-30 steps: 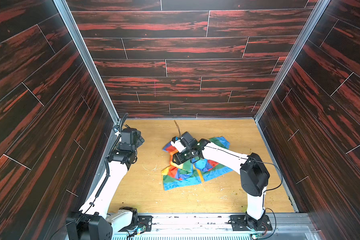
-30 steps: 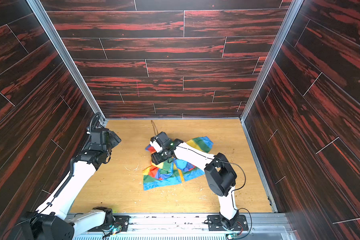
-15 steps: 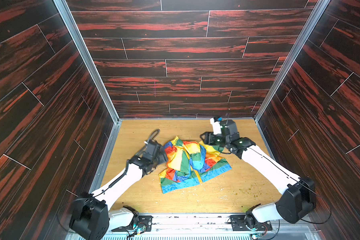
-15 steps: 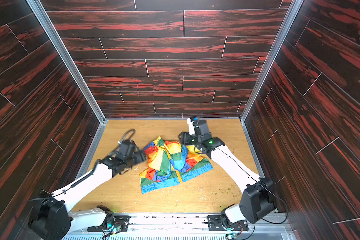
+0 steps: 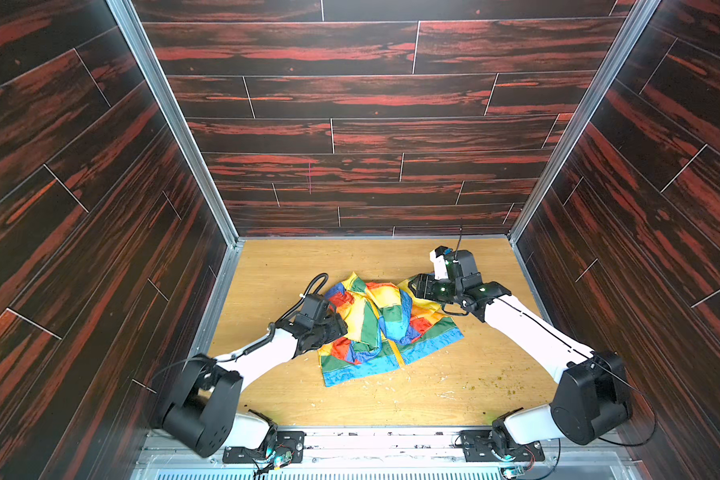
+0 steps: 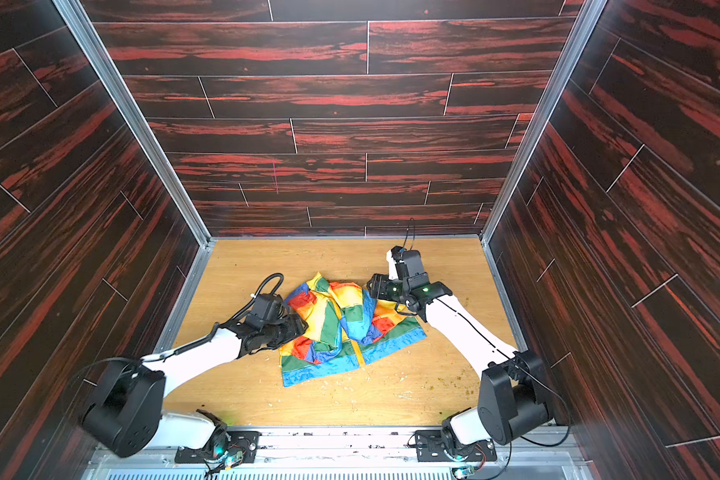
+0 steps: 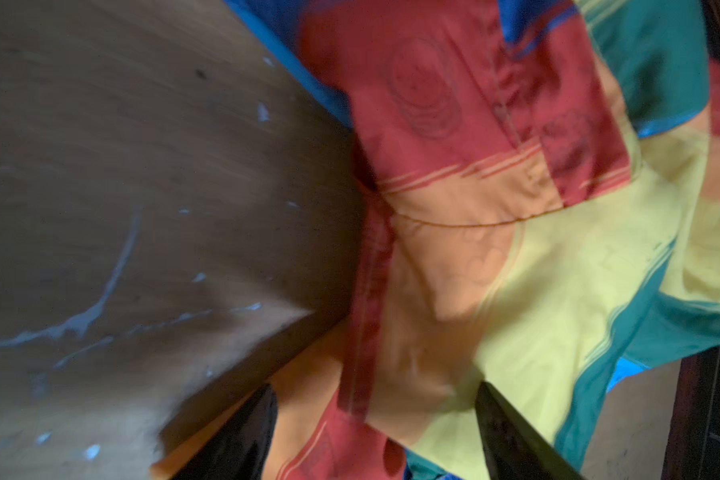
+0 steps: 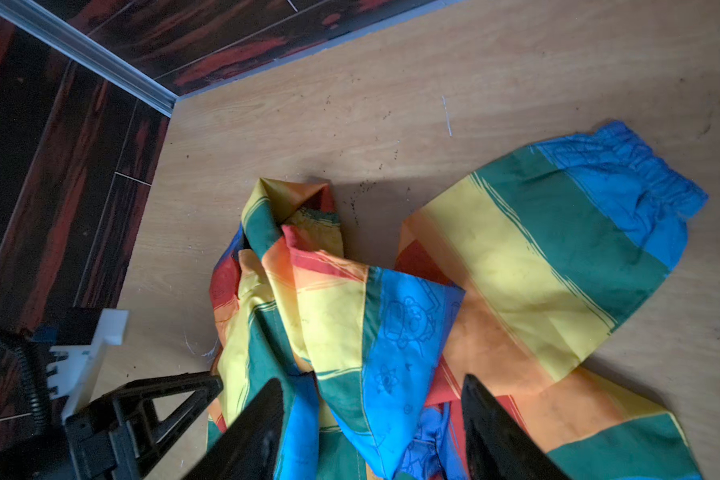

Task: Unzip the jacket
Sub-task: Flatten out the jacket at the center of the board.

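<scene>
The jacket (image 5: 387, 328) (image 6: 341, 328) lies crumpled mid-floor, rainbow striped, with its yellow zipper (image 5: 396, 354) showing shut near the hem. My left gripper (image 5: 339, 328) (image 6: 300, 328) is at its left edge. In the left wrist view it (image 7: 375, 390) is open, with red-orange fabric (image 7: 433, 291) between the jaws. My right gripper (image 5: 414, 286) (image 6: 373, 286) is at the far right edge. In the right wrist view it (image 8: 371, 382) is open over a blue and green fold (image 8: 391, 332). A sleeve with a blue cuff (image 8: 624, 174) lies beyond.
Dark wood walls (image 5: 350, 137) close in the wooden floor (image 5: 391, 399) on three sides, with metal corner rails (image 5: 175, 124). Crumbs and pale scratches (image 5: 474, 386) dot the floor in front of the jacket. Both arm bases stand at the front rail (image 5: 371, 440).
A second ago the left arm was by the left wall and the right gripper over the jacket's middle. Now the left gripper is at the jacket's left edge, the right at its far right.
</scene>
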`<state>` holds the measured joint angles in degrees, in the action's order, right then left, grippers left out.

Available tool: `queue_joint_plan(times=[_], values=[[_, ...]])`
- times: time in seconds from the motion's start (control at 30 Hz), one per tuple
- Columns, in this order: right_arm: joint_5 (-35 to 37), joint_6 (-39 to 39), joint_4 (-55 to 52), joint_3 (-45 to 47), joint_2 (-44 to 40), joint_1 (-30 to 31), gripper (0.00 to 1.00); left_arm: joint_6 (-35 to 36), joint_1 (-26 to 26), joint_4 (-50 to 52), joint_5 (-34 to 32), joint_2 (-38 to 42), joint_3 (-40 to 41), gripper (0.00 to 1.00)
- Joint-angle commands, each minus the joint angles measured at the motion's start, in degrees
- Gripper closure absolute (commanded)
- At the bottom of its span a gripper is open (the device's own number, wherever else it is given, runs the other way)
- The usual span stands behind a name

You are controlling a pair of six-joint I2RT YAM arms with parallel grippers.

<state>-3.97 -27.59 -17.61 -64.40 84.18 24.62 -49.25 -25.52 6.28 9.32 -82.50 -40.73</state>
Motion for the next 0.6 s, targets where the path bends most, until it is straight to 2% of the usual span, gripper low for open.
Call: queue_joint_plan(times=[0.0,0.1,0.2,0.27,0.37,0.47,0.57], values=[[-1.86,-0.74,-2.46,-0.74,3.04,-1.1,0.3,-1.19,0.03,-3.49,3.27,-2.05,-1.03,0.29],[-4.46,-0.12,-3.63,-0.9,5.13,-1.85,0.23,-1.29,0.03,-3.88,3.49,-2.67,-1.14,0.41],[-10.69,2.77,-5.22,-2.69,8.49,-1.88,0.16,0.28,0.02,-1.42,1.56,-1.41,-2.42,0.56],[-14.8,5.51,-5.07,-3.48,10.02,-1.07,0.11,1.47,0.03,1.0,-0.44,-0.62,-3.57,0.69],[-12.86,8.13,-6.47,-5.07,12.21,0.25,0.07,3.53,0.03,4.34,-2.59,-0.13,-5.82,0.86],[-12.84,8.78,-5.96,-5.61,14.42,0.25,0.07,5.13,0.03,7.19,-5.21,0.49,-8.04,0.95],[-18.07,8.8,-5.5,-7.79,18.57,0.37,0.05,6.21,-0.01,8.54,-6.55,0.53,-9.55,1.0]])
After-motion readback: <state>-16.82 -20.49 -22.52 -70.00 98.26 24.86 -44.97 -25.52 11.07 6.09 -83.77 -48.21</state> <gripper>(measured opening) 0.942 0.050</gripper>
